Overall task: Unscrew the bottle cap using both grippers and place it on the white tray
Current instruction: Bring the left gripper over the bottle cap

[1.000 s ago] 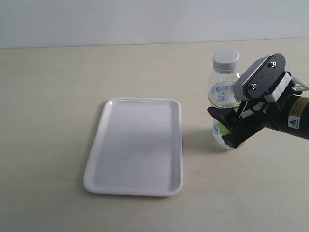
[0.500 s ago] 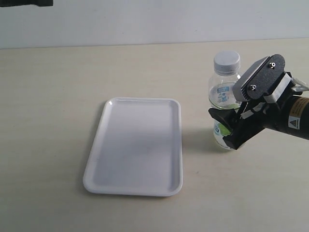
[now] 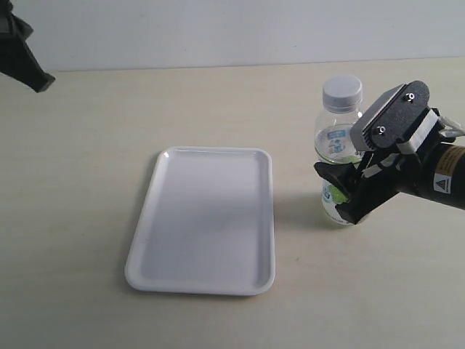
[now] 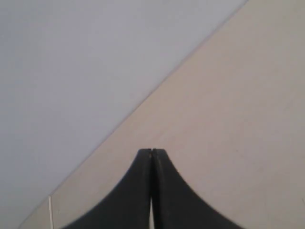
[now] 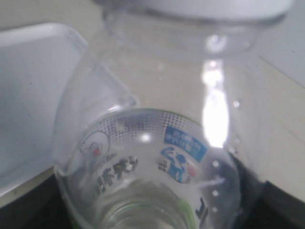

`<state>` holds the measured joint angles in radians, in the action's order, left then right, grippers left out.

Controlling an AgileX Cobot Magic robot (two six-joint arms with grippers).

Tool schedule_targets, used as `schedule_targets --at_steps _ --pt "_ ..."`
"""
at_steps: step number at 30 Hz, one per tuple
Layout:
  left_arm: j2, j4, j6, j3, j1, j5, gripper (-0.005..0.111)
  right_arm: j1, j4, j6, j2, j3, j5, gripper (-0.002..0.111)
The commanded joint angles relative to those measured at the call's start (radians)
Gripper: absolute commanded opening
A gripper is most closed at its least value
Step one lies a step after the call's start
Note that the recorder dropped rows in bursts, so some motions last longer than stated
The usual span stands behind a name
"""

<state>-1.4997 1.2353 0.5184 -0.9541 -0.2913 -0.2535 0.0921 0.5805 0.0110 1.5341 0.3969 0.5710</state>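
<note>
The clear bottle (image 3: 336,138) with its white-and-green label stands upright on the table, right of the white tray (image 3: 207,218). Its white ribbed bottle cap (image 3: 341,89) is on the neck. My right gripper (image 3: 345,195) comes in from the right and is shut on the bottle's lower body. The right wrist view is filled by the bottle (image 5: 157,157), with the cap's edge (image 5: 214,7) beyond it and dark fingers (image 5: 281,205) at either side. My left gripper (image 4: 151,151) is shut on nothing, high at the far left (image 3: 40,80), well away from the bottle.
A beige table (image 3: 87,145) carries everything, with a pale wall (image 3: 218,29) behind its far edge. A corner of the tray (image 5: 28,95) shows in the right wrist view beside the bottle.
The left arm has come into the exterior view at the upper left corner and dropped lower. The right gripper and the bottle have stayed almost still.
</note>
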Motion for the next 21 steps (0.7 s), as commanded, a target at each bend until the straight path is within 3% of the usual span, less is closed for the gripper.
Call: schedule_targets --at_steps 1,5,10,17,18,21 --pt "-0.053 -0.505 -0.595 -0.036 -0.094 -0.171 0.0 0.002 -0.004 -0.011 -0.009 0.007 -0.001 0.0" --pt "-0.102 -0.947 -0.917 -0.167 -0.158 -0.377 0.0 0.002 -0.002 -0.011 -0.009 0.007 -0.018 0.0" --pt "-0.117 -1.256 -1.019 -0.352 -0.2 -0.524 0.0 0.002 -0.002 -0.011 -0.009 0.007 -0.05 0.0" --pt "-0.115 -1.436 -1.019 -0.555 -0.262 -0.6 0.003 0.002 0.002 -0.044 -0.009 0.007 -0.042 0.0" --pt "-0.115 -1.437 -1.019 -0.575 -0.278 -0.606 0.007 0.002 0.002 -0.044 -0.009 0.007 -0.042 0.0" --pt "-0.115 -1.441 -1.057 -0.617 -0.332 -0.608 0.033 0.002 0.002 -0.043 -0.009 0.007 -0.034 0.0"
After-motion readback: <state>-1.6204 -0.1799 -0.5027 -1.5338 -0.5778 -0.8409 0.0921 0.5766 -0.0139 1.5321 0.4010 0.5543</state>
